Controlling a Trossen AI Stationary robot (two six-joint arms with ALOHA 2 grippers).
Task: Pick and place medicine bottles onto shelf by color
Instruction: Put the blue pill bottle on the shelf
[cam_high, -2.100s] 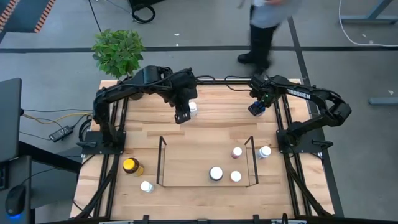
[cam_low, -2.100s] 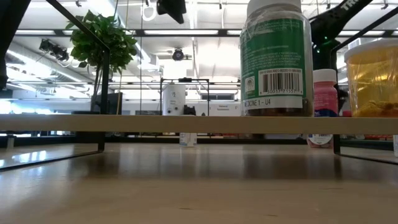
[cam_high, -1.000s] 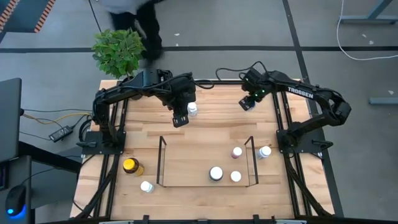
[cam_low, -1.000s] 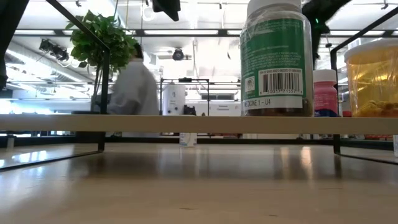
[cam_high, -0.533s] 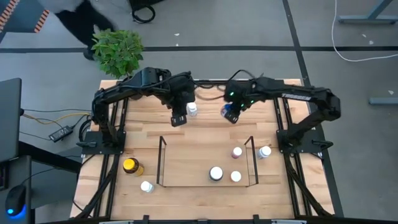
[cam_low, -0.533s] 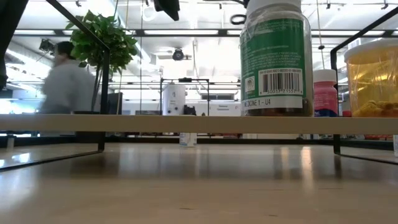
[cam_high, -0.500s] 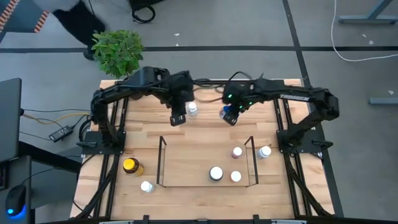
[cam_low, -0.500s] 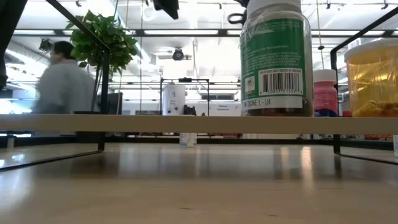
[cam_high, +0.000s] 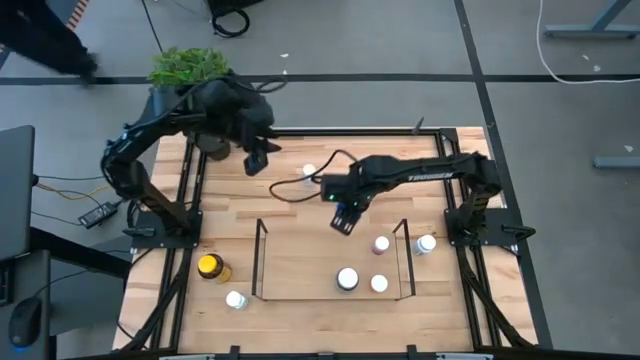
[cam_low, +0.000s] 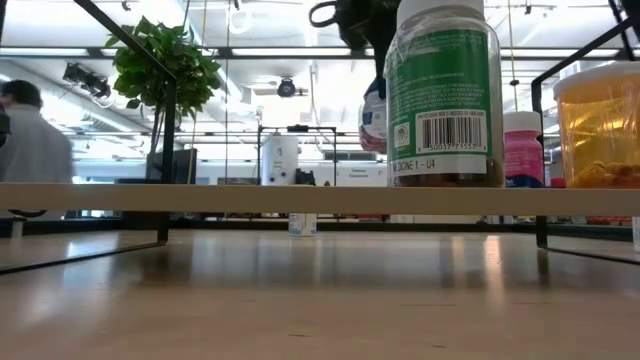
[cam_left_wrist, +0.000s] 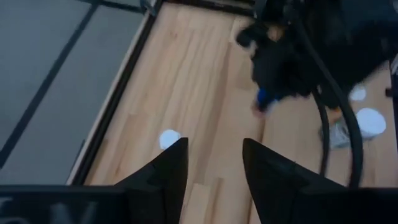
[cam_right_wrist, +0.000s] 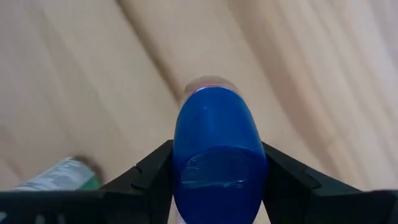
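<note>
My right gripper (cam_high: 343, 219) is shut on a blue-capped bottle (cam_right_wrist: 216, 155), above the table just beyond the far edge of the black wire shelf (cam_high: 258, 262). The bottle also shows in the low view (cam_low: 371, 118), behind a green-labelled bottle (cam_low: 443, 95). My left gripper (cam_high: 254, 161) is open and empty at the far left. A white-capped bottle (cam_high: 309, 172) stands on its base between the two grippers. On the shelf stand three white-capped bottles, one with a pink body. My right gripper pinches the bottle's blue cap (cam_right_wrist: 186, 163) between its two fingers, one on each side. The fingers (cam_right_wrist: 281, 175) come from above, pointing down. The bottle is lifted clear of the table, its cap end toward the wrist and its body below.
An amber yellow-lidded jar (cam_high: 210, 266) and a white-capped bottle (cam_high: 236, 299) stand left of the shelf, another white-capped bottle (cam_high: 427, 243) right of it. A potted plant (cam_high: 188, 68) stands at the far left corner. A person (cam_low: 28, 140) shows beyond the table.
My right gripper has carried the blue-capped bottle from the table's far right toward its left and near side, up to the shelf. My left gripper has drawn back toward the far left corner, away from the white-capped bottle, which stays standing. A person has walked past behind the table.
</note>
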